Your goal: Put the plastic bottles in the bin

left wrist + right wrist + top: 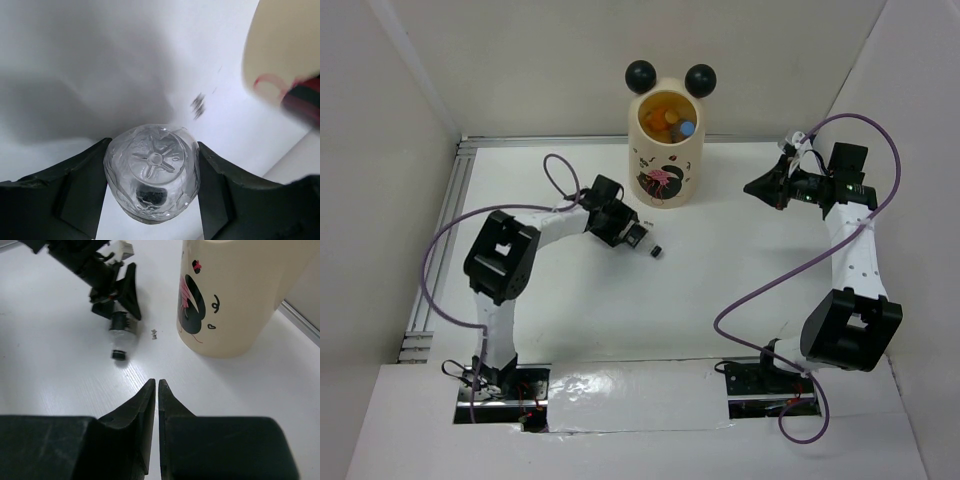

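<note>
**Clear bottle in the left grip, cap outward, just short of the bin**

Held by the left gripper (120,307), jaws closed on the clear bottle (152,172) across its round body near the base, 1 finger on each side. Sits low over the table (740,290), just in front of the bin (665,150) and a little to its left. Cannot tell whether the black cap (118,355) touches the surface.

Probably very light and, by the look of it, empty. Thin clear plastic with a moulded star base, so springy rather than stiff. Slick as well, and apt to dent or slip out between the fingers under a hard squeeze. Best taken as now, across the body, not by the cap.

Long axis in line with the fingers, with the base facing the left wrist camera and the cap pointing away from the wrist. Toward the lower right in the top view, roughly level or slightly nose-down. Calls for lifting above the rim and tipping over the yellowish mouth, onto the other bottles (675,122) inside.

Right gripper (155,385) closed on nothing, hovering right of the bin, well apart from the bottle.
</note>
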